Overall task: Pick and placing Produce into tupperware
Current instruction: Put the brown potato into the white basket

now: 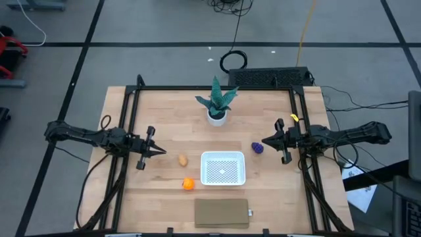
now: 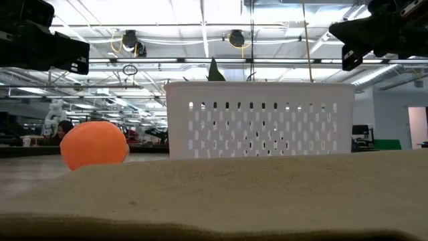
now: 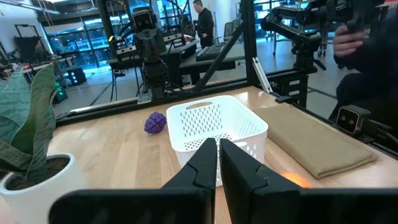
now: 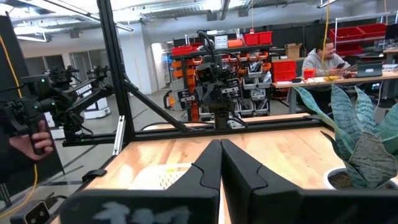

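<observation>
Seen from above, the white tupperware point(image 1: 223, 167) sits empty on the wooden counter point(image 1: 164, 118), between the two claws. The left claw point(image 1: 160, 151) hovers with its fingers pressed together, holding nothing. Just ahead of it lies the tan-yellow oval point(image 1: 182, 159), with the orange ball point(image 1: 188, 184) a little further off to one side. The right claw point(image 1: 265, 141), likewise closed and empty, has the purple lump point(image 1: 258, 149) just beside its tip. No produce is in the container, so by this judgement all three pieces remain to be moved.

At counter level, the orange ball point(image 2: 93, 144) rests beside the tupperware point(image 2: 259, 119), outside it.

From the left wrist, the closed left claw point(image 3: 217, 151) points at the empty tupperware point(image 3: 216, 125); the purple lump point(image 3: 155, 122) lies beyond.

From the right wrist, the closed right claw point(image 4: 220, 155) faces the left arm across the counter.
</observation>
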You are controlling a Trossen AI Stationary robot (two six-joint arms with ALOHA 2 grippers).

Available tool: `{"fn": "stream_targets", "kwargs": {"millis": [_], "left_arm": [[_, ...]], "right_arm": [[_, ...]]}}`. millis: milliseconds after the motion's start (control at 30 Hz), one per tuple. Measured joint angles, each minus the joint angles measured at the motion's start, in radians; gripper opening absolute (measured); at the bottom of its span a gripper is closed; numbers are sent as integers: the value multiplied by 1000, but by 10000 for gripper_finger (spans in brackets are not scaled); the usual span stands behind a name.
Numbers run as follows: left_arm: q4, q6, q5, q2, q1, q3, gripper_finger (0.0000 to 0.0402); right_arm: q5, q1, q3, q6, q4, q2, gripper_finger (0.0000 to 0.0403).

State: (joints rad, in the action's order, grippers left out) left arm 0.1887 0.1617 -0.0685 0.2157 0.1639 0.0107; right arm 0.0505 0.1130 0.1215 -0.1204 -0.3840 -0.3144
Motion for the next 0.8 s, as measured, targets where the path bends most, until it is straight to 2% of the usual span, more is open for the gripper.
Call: {"fn": "stream_targets", "kwargs": {"millis": [367, 633, 800], "left_arm": [[69, -7, 5, 0, 0, 0, 24], [110, -116, 18, 0, 0, 0, 24], [119, -122, 77, 0, 0, 16, 24]], "right_arm": [[0, 0, 0, -6, 0, 0, 0], [0, 0, 0, 13, -6, 0, 0], [0, 0, 0, 29, -9, 0, 0]]}}
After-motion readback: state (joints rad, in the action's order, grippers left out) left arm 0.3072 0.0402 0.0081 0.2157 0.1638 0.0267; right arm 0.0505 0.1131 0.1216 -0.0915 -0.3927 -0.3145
